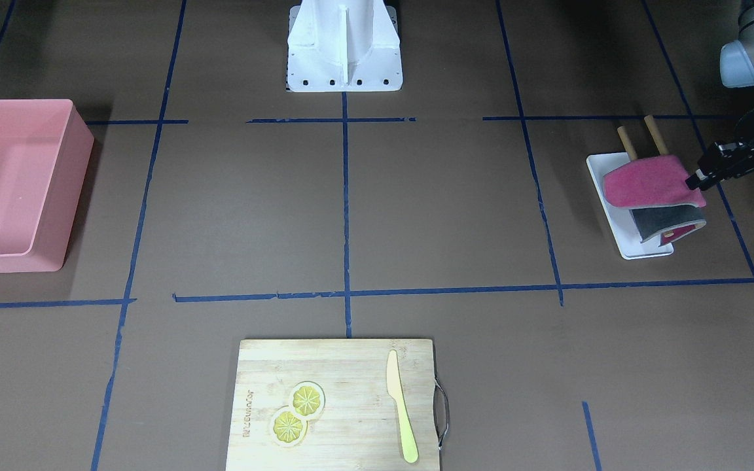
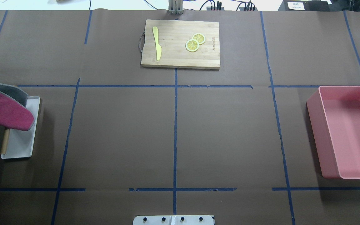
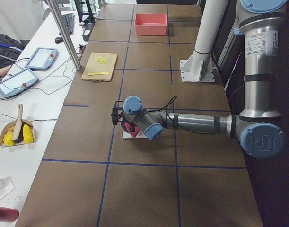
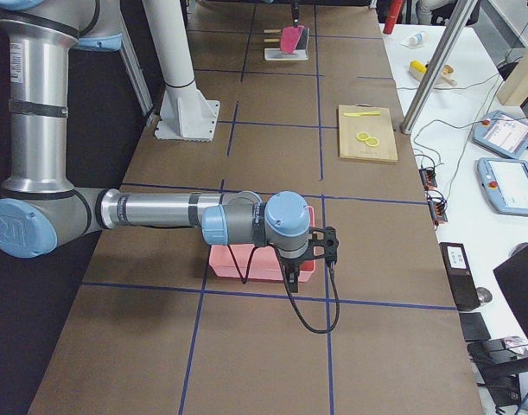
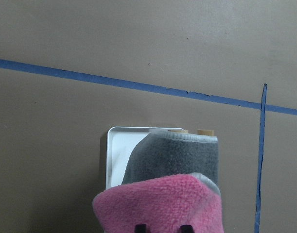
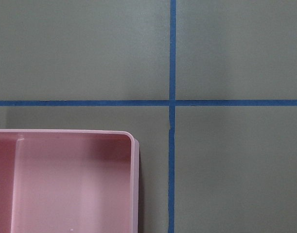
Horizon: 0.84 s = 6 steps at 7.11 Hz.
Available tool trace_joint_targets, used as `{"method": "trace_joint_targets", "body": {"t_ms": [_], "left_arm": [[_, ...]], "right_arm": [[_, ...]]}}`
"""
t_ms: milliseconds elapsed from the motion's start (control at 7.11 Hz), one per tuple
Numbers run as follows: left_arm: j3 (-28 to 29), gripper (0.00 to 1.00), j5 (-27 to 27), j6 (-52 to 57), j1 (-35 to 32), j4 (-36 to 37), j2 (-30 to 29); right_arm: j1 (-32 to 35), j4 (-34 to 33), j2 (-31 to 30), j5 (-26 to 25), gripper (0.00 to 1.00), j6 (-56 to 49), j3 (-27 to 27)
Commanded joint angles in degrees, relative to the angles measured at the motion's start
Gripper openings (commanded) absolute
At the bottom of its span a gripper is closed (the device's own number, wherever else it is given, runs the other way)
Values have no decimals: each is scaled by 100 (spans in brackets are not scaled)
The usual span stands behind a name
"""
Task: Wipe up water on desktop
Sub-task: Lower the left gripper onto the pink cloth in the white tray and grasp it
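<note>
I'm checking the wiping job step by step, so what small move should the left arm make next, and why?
Probably close the left end effector on the pink cloth. Its fingertips show apart at the cloth's near edge, and whether they grip is unclear. The cloth hangs on the wooden pegs over the white tray, off the desktop.

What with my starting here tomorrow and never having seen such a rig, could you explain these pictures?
Two arms with two-finger grippers stand at a brown taped desktop. Two cameras look down from above, two from the table's ends, one rides on each wrist. On it: a cutting board with lemon slices and a yellow knife, a pink bin, a white tray under a pink cloth and a grey cloth. The left gripper is at the pink cloth; the right gripper hangs near the bin. Nothing is clearly held.
</note>
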Motion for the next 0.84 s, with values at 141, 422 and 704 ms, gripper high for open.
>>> {"method": "trace_joint_targets", "body": {"t_ms": [141,422,704], "left_arm": [[4,37,13,-3,16,7,-13],[4,34,13,-12,34,7,-22],[4,5,-4,-3,34,7,-22]], "right_arm": [[0,0,0,0,100,-7,0],[0,0,0,0,100,-7,-9],[0,0,0,-9,100,-7,-18]]}}
